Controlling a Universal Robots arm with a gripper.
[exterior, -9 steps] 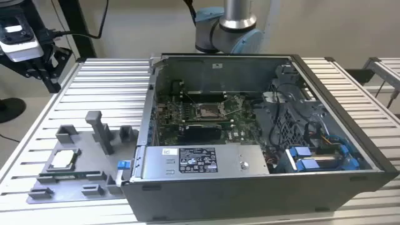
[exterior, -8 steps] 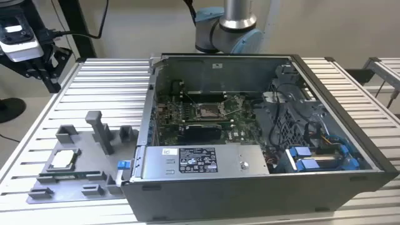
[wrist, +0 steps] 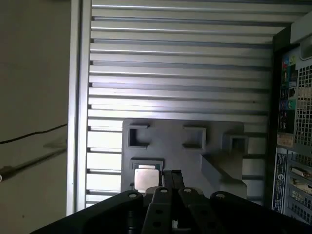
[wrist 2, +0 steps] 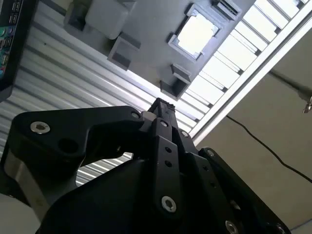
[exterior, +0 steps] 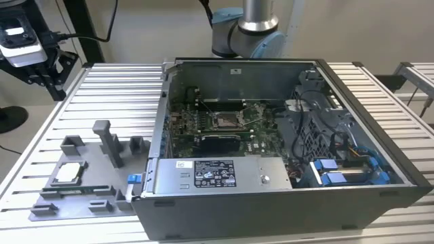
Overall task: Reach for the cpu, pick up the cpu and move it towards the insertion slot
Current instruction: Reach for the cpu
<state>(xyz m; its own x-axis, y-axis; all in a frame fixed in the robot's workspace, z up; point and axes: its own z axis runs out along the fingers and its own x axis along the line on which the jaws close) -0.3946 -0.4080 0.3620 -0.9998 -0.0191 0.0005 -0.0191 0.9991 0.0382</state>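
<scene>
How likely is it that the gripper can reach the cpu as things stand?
Probably yes: the cpu lies uncovered in its grey fixture, nothing between it and the gripper nearby, though low walls ring it.

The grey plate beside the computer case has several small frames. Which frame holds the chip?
The square frame on the side of the plate toward the exterior view's left. It alone has the pale silvery chip lying flat inside it.
</scene>
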